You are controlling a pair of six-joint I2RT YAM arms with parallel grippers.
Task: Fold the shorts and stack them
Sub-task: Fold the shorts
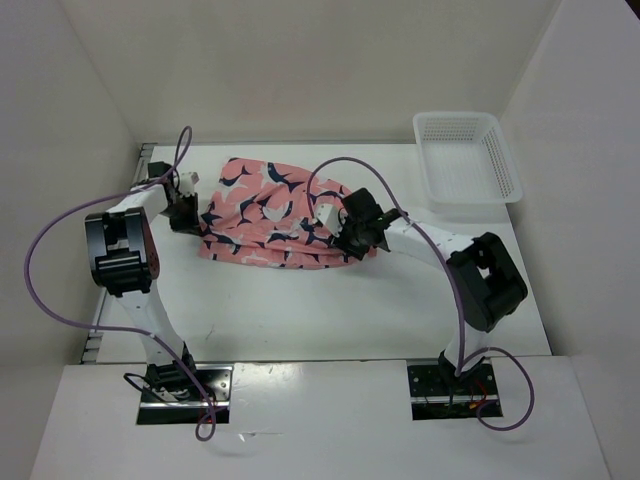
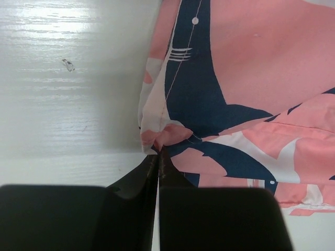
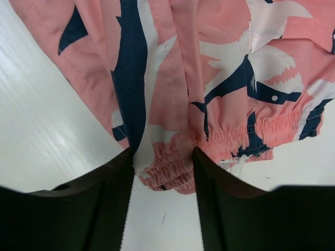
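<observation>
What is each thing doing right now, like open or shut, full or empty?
shorts, lying partly folded, in layers.
left gripper, shut, pinching the shorts' edge.
right gripper, open, jaws either side of the shorts' elastic edge.
basket, upright and empty.

The soft salmon-pink fabric shorts (image 1: 275, 215) are showing an all-over print of navy-and-white shark-like shapes, with white stitching running across a navy patch. The white plastic mesh basket (image 1: 468, 160) is showing a fine grid of holes. The smooth white tabletop (image 1: 330, 310) is gleaming pale. The white-and-black left arm (image 1: 122, 250) and right arm (image 1: 485, 275) are trailing 2 purple cables (image 1: 33, 255).
</observation>
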